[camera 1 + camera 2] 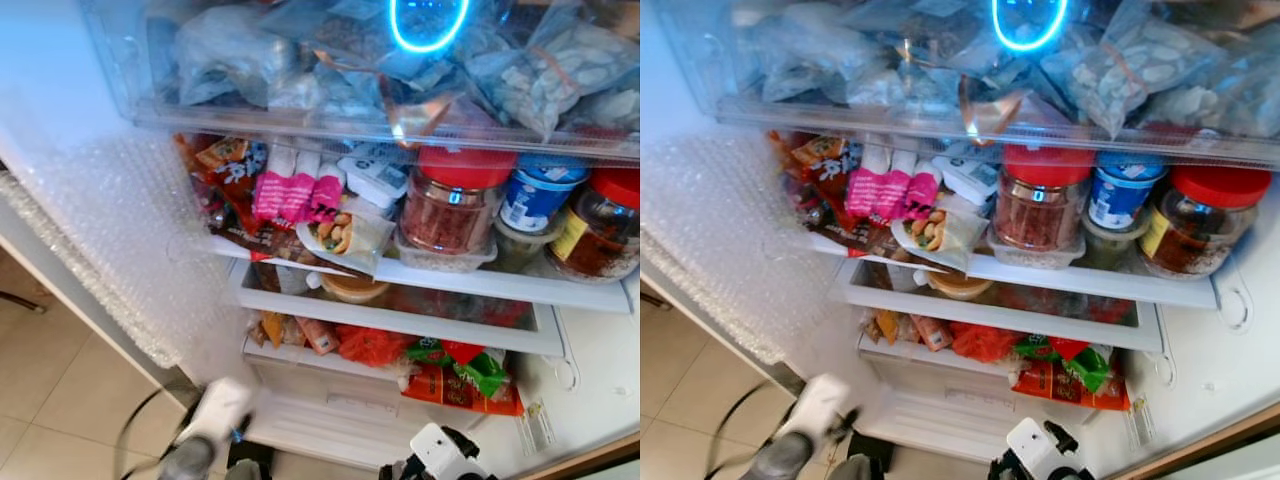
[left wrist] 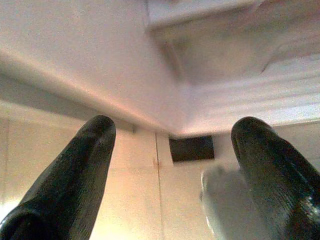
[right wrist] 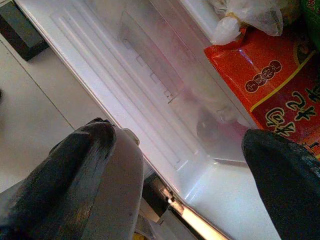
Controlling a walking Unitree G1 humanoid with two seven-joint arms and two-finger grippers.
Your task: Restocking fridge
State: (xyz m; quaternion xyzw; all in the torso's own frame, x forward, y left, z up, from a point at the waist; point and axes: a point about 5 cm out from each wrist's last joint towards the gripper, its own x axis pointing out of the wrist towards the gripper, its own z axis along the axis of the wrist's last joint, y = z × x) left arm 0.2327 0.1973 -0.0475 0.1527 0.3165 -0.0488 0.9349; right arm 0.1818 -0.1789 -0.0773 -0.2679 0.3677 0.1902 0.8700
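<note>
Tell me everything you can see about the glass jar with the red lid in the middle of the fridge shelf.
The red-lidded jar stands upright on the white shelf, seemingly in a shallow clear tray. Its body looks like clear glass and is full of something reddish-brown; the wide red lid is on, with a bright glint just beneath it. A blue-lidded tub stands close on one side, a white packet on the other.
</note>
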